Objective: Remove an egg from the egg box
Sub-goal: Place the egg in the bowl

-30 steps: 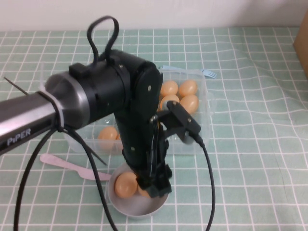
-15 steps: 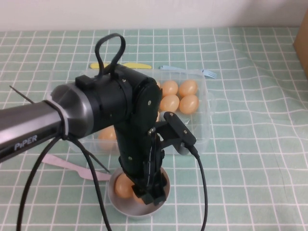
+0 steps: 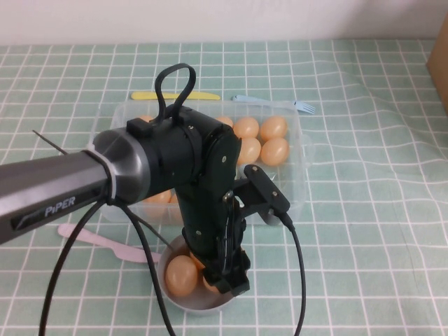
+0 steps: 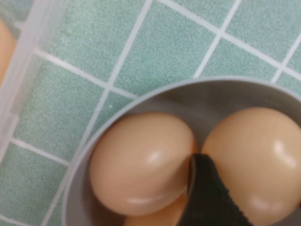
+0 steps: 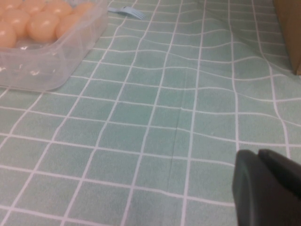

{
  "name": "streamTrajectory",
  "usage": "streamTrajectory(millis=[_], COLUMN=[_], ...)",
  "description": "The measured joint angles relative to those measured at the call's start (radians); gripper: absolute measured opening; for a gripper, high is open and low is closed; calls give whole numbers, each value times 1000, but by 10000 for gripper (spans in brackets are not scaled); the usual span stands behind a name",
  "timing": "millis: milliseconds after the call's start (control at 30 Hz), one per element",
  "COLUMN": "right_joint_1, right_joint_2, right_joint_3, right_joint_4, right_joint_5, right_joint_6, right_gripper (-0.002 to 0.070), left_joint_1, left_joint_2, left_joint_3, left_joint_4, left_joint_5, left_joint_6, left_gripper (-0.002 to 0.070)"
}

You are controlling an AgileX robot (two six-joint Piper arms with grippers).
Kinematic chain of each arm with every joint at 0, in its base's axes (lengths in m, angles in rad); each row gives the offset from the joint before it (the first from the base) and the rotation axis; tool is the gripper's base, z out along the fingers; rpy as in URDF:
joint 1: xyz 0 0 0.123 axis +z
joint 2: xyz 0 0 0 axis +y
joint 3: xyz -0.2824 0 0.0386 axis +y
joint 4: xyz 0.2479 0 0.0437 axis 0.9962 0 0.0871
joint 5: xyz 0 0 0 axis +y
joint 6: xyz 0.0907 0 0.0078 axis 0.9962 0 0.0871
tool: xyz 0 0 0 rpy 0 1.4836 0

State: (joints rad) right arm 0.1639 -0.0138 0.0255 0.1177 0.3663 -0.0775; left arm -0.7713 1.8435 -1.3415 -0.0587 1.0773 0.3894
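Left gripper [image 3: 222, 274] down in grey bowl [image 3: 170, 302] among eggs [image 4: 141, 162], grip unclear; right gripper [image 5: 268, 188] closed above tablecloth [image 5: 155, 117]

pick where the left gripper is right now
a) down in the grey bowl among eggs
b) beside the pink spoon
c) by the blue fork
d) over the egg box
a: the left gripper reaches into the grey bowl, its fingertip between two eggs; the right gripper hovers over bare tablecloth.

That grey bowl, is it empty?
No. The grey bowl holds eggs; the left pincer sits among them.
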Motion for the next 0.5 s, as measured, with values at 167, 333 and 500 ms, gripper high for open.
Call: streamTrajectory(millis=[167,333,500], right_joint_1=[0,0,0], right_joint_2=[0,0,0], right_joint_3=[0,0,0], right_joint_4=[0,0,0], right_joint_5=[0,0,0], right_joint_6=[0,0,0], right_gripper=[-17,-17,-17], left_joint_1=[0,0,0], left_joint_2=[0,-6,-64], left_joint_3=[0,0,2], left_joint_4=[-6,-12,-12], left_joint_5=[4,12,12], left_joint_6=[0,0,0], left_gripper=[391,477,494])
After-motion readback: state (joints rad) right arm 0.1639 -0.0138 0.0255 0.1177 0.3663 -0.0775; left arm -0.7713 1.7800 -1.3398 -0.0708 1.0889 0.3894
